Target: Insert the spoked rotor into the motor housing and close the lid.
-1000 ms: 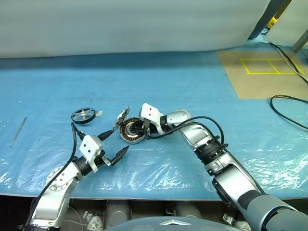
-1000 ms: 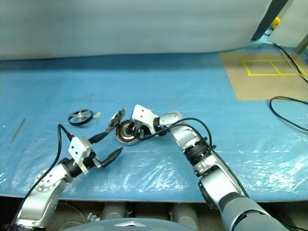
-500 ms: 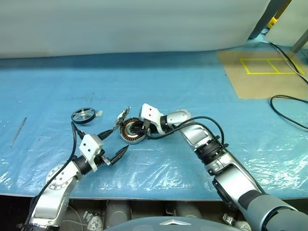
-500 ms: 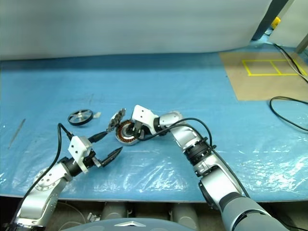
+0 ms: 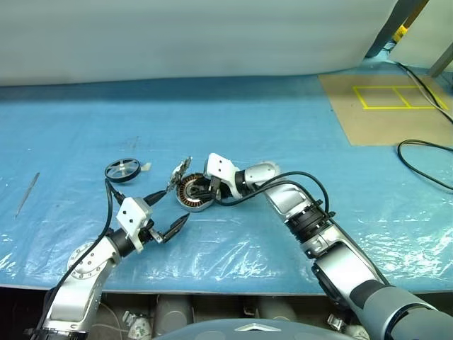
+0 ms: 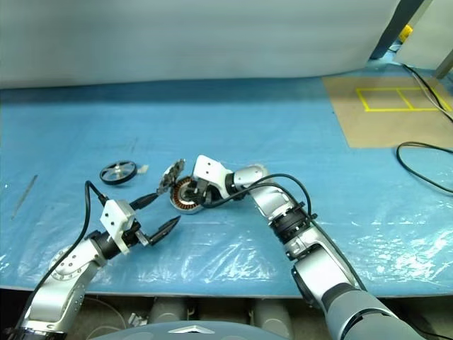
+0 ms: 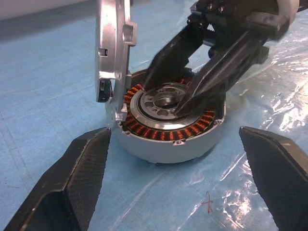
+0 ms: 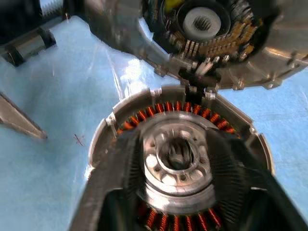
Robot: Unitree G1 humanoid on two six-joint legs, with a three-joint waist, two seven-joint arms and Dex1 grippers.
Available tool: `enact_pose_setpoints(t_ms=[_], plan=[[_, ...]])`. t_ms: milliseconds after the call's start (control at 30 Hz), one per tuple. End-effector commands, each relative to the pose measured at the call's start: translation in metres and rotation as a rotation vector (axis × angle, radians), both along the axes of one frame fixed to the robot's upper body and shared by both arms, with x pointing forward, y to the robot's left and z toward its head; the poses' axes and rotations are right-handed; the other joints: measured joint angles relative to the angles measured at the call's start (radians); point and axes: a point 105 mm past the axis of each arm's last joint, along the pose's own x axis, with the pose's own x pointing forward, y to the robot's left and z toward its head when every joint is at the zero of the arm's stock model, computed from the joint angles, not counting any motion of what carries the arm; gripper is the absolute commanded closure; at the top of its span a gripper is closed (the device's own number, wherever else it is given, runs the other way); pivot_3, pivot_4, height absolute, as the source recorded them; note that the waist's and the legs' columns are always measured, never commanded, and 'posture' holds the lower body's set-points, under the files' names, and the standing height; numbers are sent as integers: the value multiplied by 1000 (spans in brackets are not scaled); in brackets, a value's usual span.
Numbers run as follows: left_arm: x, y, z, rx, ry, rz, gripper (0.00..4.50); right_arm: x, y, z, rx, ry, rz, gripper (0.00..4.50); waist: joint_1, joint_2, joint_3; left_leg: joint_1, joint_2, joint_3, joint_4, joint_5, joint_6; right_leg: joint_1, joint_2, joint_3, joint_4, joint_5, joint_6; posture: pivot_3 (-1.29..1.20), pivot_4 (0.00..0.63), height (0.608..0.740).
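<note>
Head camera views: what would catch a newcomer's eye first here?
The open motor housing at mid-table, copper windings showing, with its lid standing up at its left edge. The right gripper is spread over the housing's silvery centre, and the spoked rotor lies apart on the blue sheet, farther left.

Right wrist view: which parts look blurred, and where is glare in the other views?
Right wrist view: the right hand's fingers and the lid are soft, the housing sharper. Left wrist view: the right hand is smeared, the housing crisp. Left eye view: white glare on the plastic sheet near the table's front edge.
</note>
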Motion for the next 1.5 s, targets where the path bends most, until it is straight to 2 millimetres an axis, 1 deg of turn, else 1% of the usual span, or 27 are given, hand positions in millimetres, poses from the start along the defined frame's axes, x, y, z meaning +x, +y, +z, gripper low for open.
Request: enact_pose_setpoints(t_ms=[33, 133, 200, 267, 300, 333, 367, 400, 700, 900, 1000, 1100, 1233, 1333, 1433, 1500], plan=[[0, 2, 6, 3, -31, -5, 0, 2, 3, 23, 114, 4, -10, 2329, 0, 0, 0, 0, 0, 0, 0, 0, 0, 0, 0, 0, 0, 0, 0, 0, 150, 740], [0, 1, 6, 3, -30, -8, 0, 4, 1, 15, 79, -11, -15, 2329, 0, 0, 0, 0, 0, 0, 0, 0, 0, 0, 0, 0, 0, 0, 0, 0, 150, 740], [0, 0, 7, 2, -31, -9, 0, 4, 2, 15, 76, -15, -20, 2699, 0, 0, 0, 0, 0, 0, 0, 0, 0, 0, 0, 0, 0, 0, 0, 0, 150, 740], [1, 0, 7, 2, -32, -9, 0, 5, 1, 9, 41, -35, -19, 3199, 0, 0, 0, 0, 0, 0, 0, 0, 0, 0, 0, 0, 0, 0, 0, 0, 150, 740], [1, 0, 7, 2, -32, -9, 0, 4, 0, 6, 26, -41, -16, 3616, 0, 0, 0, 0, 0, 0, 0, 0, 0, 0, 0, 0, 0, 0, 0, 0, 150, 740], [1, 0, 7, 2, -31, -9, 0, 4, 0, 4, 17, -45, -15, 3884, 0, 0, 0, 0, 0, 0, 0, 0, 0, 0, 0, 0, 0, 0, 0, 0, 150, 740], [1, 0, 7, 2, -31, -9, 0, 4, 0, 4, 15, -46, -14, 4279, 0, 0, 0, 0, 0, 0, 0, 0, 0, 0, 0, 0, 0, 0, 0, 0, 150, 740], [1, 0, 7, 2, -31, -9, 0, 4, 0, 3, 14, -46, -14, 4487, 0, 0, 0, 0, 0, 0, 0, 0, 0, 0, 0, 0, 0, 0, 0, 0, 150, 740], [2, -1, 4, 1, -21, -5, 0, 1, 2, -6, -21, -44, -11, 4487, 0, 0, 0, 0, 0, 0, 0, 0, 0, 0, 0, 0, 0, 0, 0, 0, 150, 740], [2, 1, 1, 4, -18, -4, 0, -12, 0, -16, -66, -11, 55, 4487, 0, 0, 0, 0, 0, 0, 0, 0, 0, 0, 0, 0, 0, 0, 0, 0, 150, 740], [1, 2, -1, 5, -15, -3, 0, -13, -1, -17, -74, -1, 58, 4487, -1, 0, 0, 0, 0, 0, 0, 0, 0, 0, 0, 0, 0, 0, 0, 0, 150, 740], [1, 2, -2, 5, -15, -4, 0, -16, -5, -24, -119, 6, 76, 4487, -2, 0, 0, 1, 0, 0, -1, 0, 0, 0, 0, 0, 0, 0, 0, 0, 150, 740], [2, 2, -2, 6, -16, -6, 0, -10, -9, -29, -154, -17, 41, 4487, 1, 0, 0, 1, 0, 0, 0, 0, 0, 1, 0, 0, 0, 0, 0, 0, 150, 740], [3, 1, -1, 5, -17, -8, 0, -6, -6, -25, -122, -38, 18, 4487, 1, 0, 0, 2, 0, 0, 0, 0, 0, 1, 0, 0, 0, 0, 0, 0, 150, 740], [3, 0, 0, 5, -18, -8, 0, -7, 3, -7, 8, 26, 3, 4487, 0, 0, 0, 2, 0, 0, 0, 0, 0, 1, 0, 0, 0, 0, 0, 0, 150, 740], [4, 2, 2, -1, -24, 1, 0, -8, 5, 4, 79, 57, 7, 4487, 0, 0, 0, 2, 0, 0, 0, 0, 0, 1, 0, 0, 0, 0, 0, 0, 150, 740]])
